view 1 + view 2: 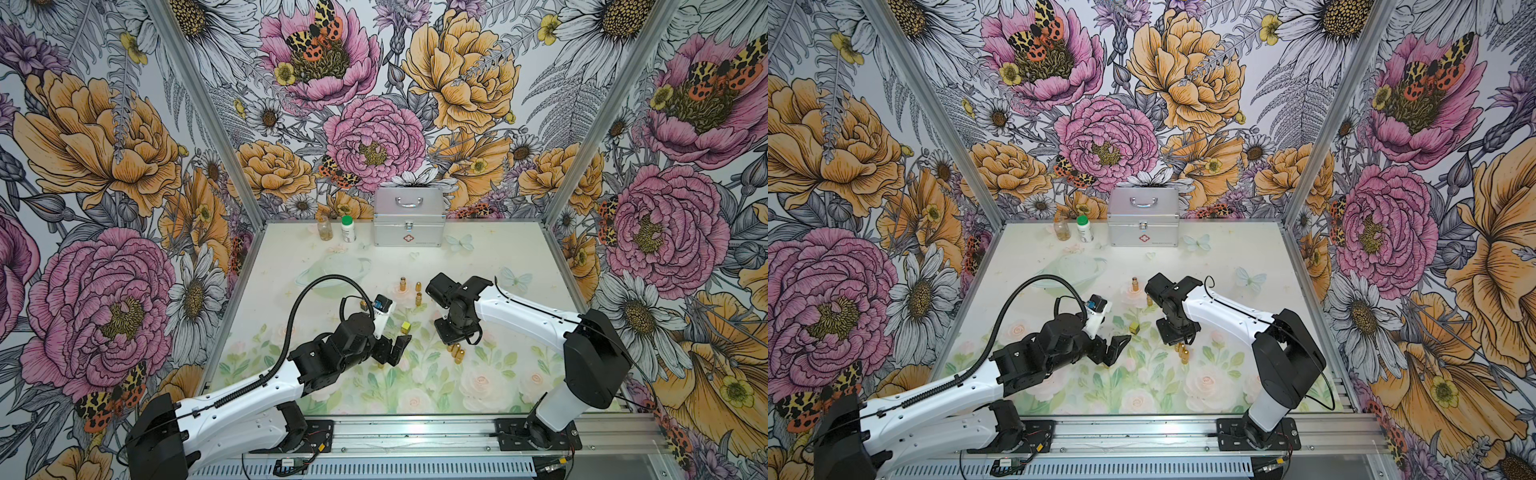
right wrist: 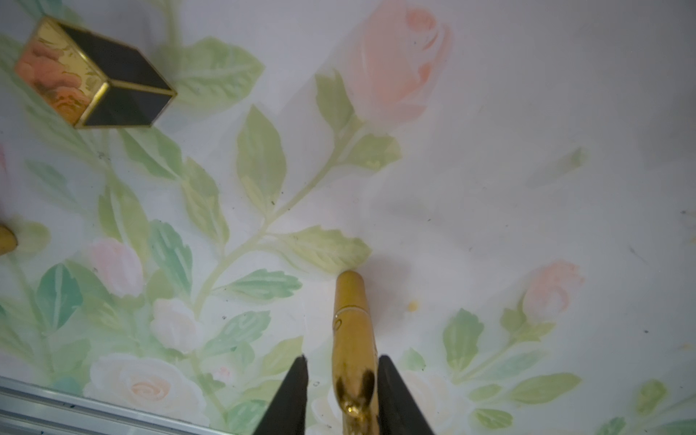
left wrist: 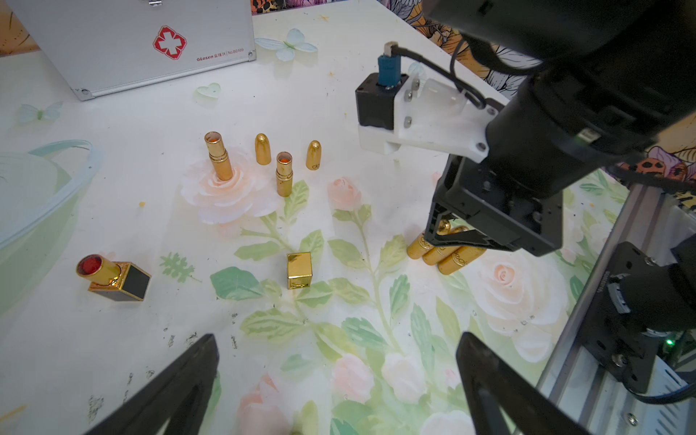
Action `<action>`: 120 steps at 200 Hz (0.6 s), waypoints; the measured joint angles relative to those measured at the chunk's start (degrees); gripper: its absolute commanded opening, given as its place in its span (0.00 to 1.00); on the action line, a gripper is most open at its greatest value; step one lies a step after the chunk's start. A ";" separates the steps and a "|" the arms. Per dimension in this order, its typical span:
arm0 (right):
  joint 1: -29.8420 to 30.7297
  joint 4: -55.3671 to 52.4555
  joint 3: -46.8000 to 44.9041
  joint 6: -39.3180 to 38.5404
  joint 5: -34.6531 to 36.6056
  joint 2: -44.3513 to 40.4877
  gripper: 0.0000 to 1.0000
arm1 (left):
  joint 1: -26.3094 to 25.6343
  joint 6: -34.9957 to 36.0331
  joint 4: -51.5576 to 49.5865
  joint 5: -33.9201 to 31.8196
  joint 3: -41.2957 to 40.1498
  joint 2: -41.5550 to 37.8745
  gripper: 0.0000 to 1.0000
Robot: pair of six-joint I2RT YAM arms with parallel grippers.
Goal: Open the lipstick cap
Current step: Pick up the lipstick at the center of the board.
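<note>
A gold bullet-shaped lipstick (image 2: 352, 312) between the jaws of the right end effector (image 2: 342, 359).
It stands on the floral worktop (image 1: 498, 257). The jaws stand narrowly apart, with a gap on one side. The left end effector (image 3: 338, 336) gapes wide and empty, with bare surface toward the front edge.

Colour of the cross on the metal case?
Red; the cross shows best in the left wrist view.

Both top views look steeply down from high, sharing the whole worktop (image 1: 490, 257); both wrist cameras sit close above it.
</note>
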 measured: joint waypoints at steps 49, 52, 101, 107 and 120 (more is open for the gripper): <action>0.04 0.07 -0.46 0.00 0.74 0.79 0.29 | 0.00 0.00 0.00 0.00 -0.02 0.09 0.99; 0.04 0.11 -0.46 0.00 0.76 0.85 0.29 | 0.00 0.00 0.00 0.00 -0.02 0.09 0.99; 0.04 0.39 -0.46 0.00 0.87 1.11 0.25 | 0.00 0.00 -0.02 0.00 0.00 0.11 0.99; 0.04 0.42 -0.46 0.00 0.87 1.11 0.25 | 0.00 0.00 -0.02 0.00 0.00 0.09 0.99; 0.04 0.39 -0.50 0.00 0.87 1.14 0.26 | 0.00 0.00 -0.02 0.00 0.00 0.11 0.99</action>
